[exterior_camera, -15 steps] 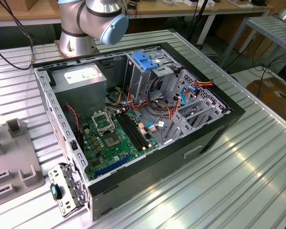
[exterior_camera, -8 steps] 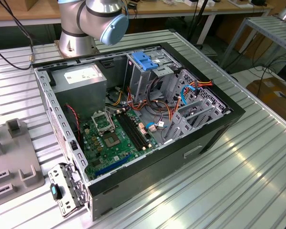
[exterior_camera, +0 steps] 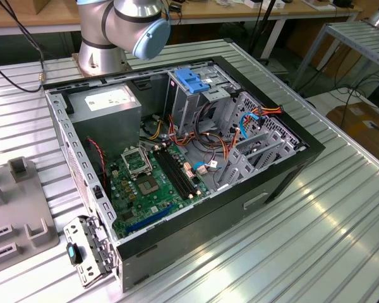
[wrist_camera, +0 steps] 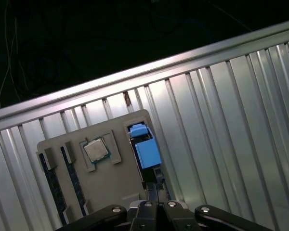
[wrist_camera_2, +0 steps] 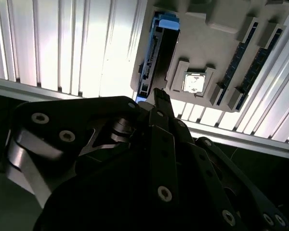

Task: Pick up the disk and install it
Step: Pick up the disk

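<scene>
The disk (wrist_camera: 145, 150) stands on edge in a slot of a grey fixture plate (wrist_camera: 113, 179), its bright blue frame facing up. In the second wrist view the disk (wrist_camera_2: 153, 53) appears as a thin dark slab with a blue end. My gripper (wrist_camera: 151, 188) hovers above the plate close to one end of the disk, apart from it. Its black fingers meet at the tip (wrist_camera_2: 159, 97) with nothing between them, so the gripper is shut.
The plate also carries a processor chip (wrist_camera: 96, 149) and memory sticks (wrist_camera_2: 245, 54). An open computer case (exterior_camera: 284, 177) lies on the ribbed metal table (exterior_camera: 316, 246), with a blue bracket (exterior_camera: 192, 79) on its drive cage and a grey power supply box (exterior_camera: 107, 104). The arm's base (exterior_camera: 104, 53) stands behind it.
</scene>
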Controlling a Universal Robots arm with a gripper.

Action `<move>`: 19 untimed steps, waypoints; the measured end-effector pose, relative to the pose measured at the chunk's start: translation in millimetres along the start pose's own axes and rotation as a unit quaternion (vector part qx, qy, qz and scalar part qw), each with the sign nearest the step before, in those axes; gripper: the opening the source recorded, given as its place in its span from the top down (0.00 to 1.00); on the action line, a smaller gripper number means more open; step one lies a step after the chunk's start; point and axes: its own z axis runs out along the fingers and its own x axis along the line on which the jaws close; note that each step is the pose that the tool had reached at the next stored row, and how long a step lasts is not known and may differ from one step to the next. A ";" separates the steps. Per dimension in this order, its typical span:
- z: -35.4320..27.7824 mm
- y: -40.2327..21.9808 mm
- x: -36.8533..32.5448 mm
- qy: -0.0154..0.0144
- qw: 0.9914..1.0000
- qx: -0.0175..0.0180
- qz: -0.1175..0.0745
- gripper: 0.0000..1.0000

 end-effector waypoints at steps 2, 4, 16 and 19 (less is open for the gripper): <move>0.9 0.0 0.0 0.000 1.000 0.000 -0.020 0.89; 2.7 0.1 0.1 -0.001 0.999 -0.001 -0.035 0.89; 14.4 0.2 0.3 -0.002 0.995 -0.002 -0.100 0.89; 16.5 -0.8 0.0 -0.002 0.995 -0.002 -0.100 0.89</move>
